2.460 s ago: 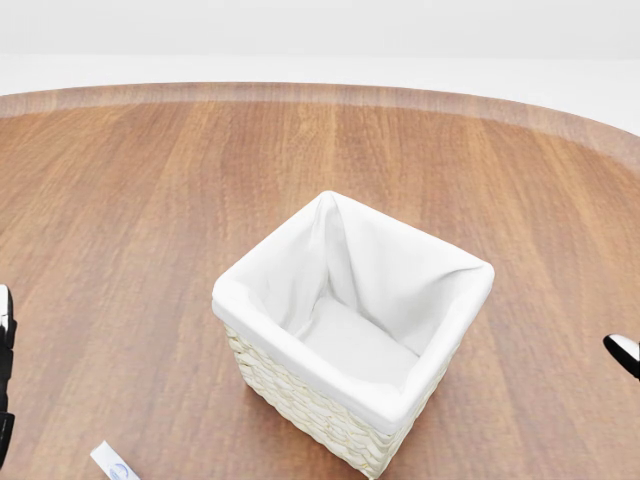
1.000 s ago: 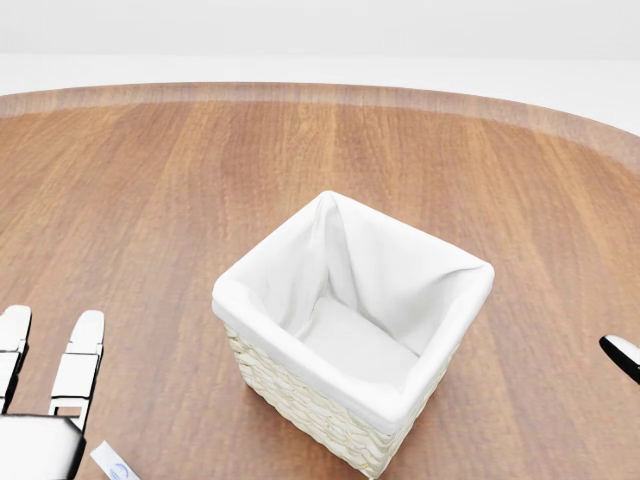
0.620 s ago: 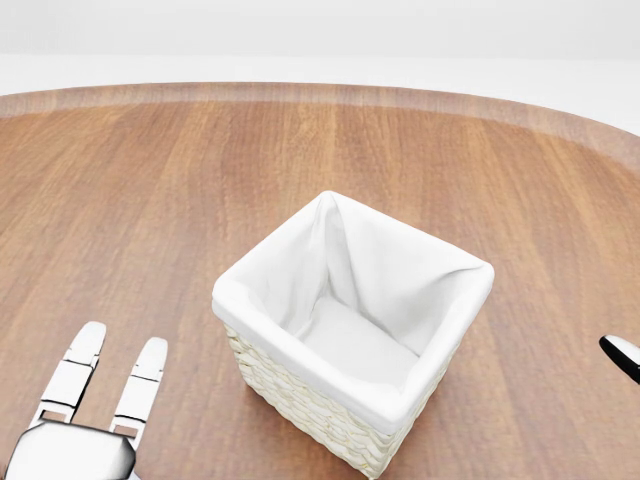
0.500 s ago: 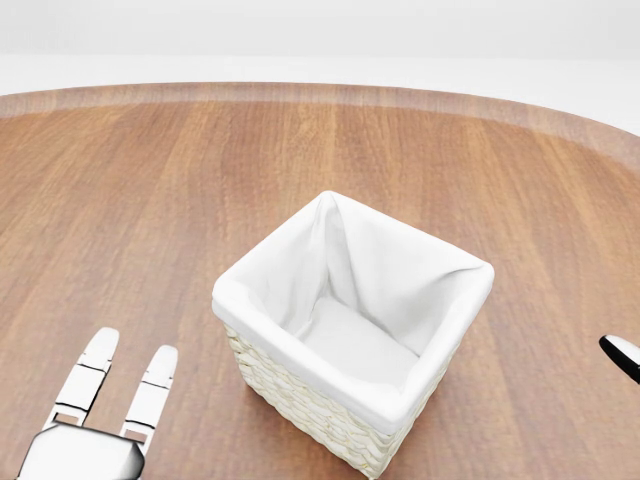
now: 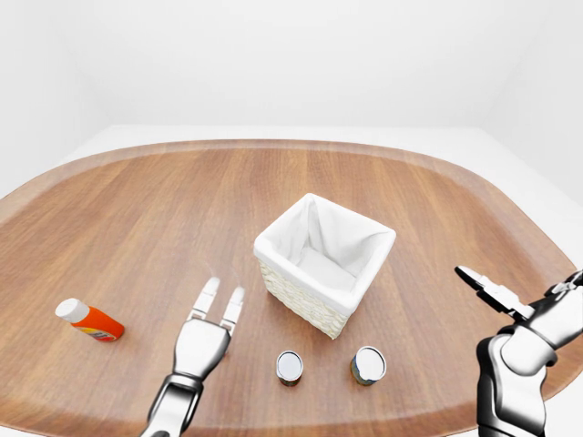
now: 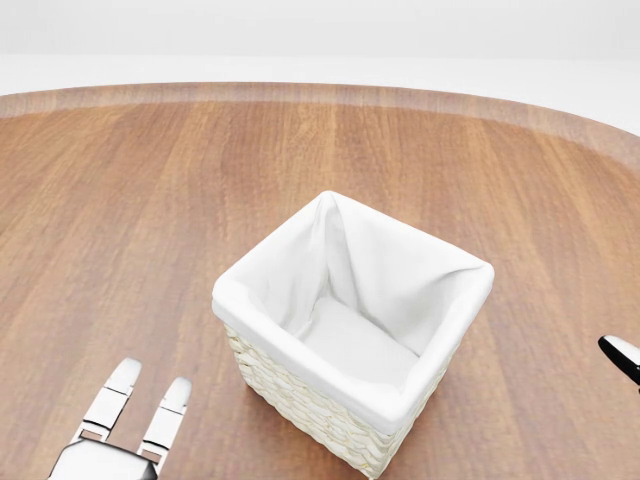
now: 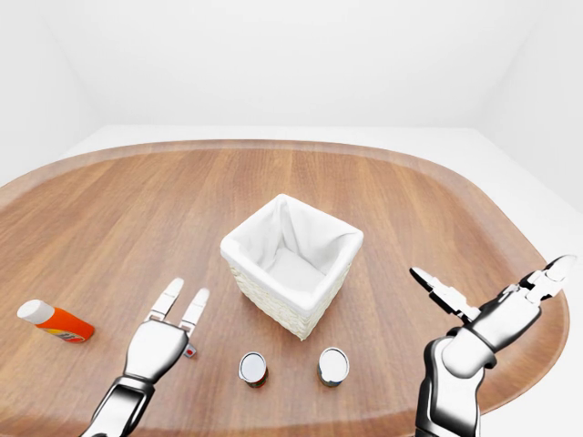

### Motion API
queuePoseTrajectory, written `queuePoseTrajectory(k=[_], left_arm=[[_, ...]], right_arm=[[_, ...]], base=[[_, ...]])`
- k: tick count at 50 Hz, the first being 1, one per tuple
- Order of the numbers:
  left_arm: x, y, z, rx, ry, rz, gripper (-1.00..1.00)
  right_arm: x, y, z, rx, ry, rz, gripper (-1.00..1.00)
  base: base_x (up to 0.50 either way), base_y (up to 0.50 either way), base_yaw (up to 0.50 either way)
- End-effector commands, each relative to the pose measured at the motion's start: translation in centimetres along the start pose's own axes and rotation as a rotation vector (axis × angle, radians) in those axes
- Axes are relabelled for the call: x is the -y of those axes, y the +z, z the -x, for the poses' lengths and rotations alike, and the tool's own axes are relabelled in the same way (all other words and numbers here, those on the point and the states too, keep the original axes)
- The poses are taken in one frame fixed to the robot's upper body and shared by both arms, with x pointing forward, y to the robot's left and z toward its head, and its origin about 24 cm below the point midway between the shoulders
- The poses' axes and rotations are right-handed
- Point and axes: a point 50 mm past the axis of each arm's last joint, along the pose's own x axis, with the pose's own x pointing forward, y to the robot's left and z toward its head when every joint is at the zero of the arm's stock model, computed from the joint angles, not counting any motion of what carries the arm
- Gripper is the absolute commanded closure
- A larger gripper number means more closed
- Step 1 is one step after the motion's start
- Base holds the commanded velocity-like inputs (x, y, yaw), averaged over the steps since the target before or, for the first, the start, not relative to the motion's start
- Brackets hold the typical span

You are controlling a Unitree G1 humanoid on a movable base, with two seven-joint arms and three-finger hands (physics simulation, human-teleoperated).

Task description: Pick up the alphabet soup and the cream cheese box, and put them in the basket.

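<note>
Left hand (image 5: 206, 330) is sliding right and back down toward 6 o'clock in head view, now covering the small box seen earlier — likely the cream cheese, can't confirm. Fingers spread flat. Right hand (image 7: 483, 314) idling, spread. Two cans (image 5: 290, 366) sitting at basket's (image 5: 323, 252) 6 o'clock; basket empty.

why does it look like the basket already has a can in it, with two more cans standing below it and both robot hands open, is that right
Not quite: the basket is empty. The head view looks straight into it and shows only white lining. The rest holds: two cans stand below it in the left-eye view, and the left robot hand and right robot hand are both open, holding nothing.
</note>
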Motion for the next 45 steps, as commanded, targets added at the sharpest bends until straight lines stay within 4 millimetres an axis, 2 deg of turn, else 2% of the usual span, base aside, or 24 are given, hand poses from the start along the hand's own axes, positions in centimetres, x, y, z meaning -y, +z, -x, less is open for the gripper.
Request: queuePoseTrajectory(k=[1,10,28,45], left_arm=[[2.2,0.5,-0.2,0.036,-0.048,0.009,-1.00],[3.3,0.2,-0.4,0.029,-0.059,0.042,-1.00],[4.1,-0.6,0.0,-0.019,-0.068,0.103,-1.00],[6.6,-0.4,-0.8,-0.003,-0.146,0.130,-1.00]], right_arm=[[0.1,0.0,0.0,0.000,-0.002,0.000,-1.00],[0.0,0.0,0.0,0.000,-0.001,0.001,-1.00],[0.0,0.0,0.0,0.000,0.001,0.003,-1.00],[0.0,0.1,0.0,0.005,0.001,0.002,-1.00]], base=[[0.00,0.00,0.00],[0.00,0.00,0.00],[0.00,0.00,0.00],[0.00,0.00,0.00]])
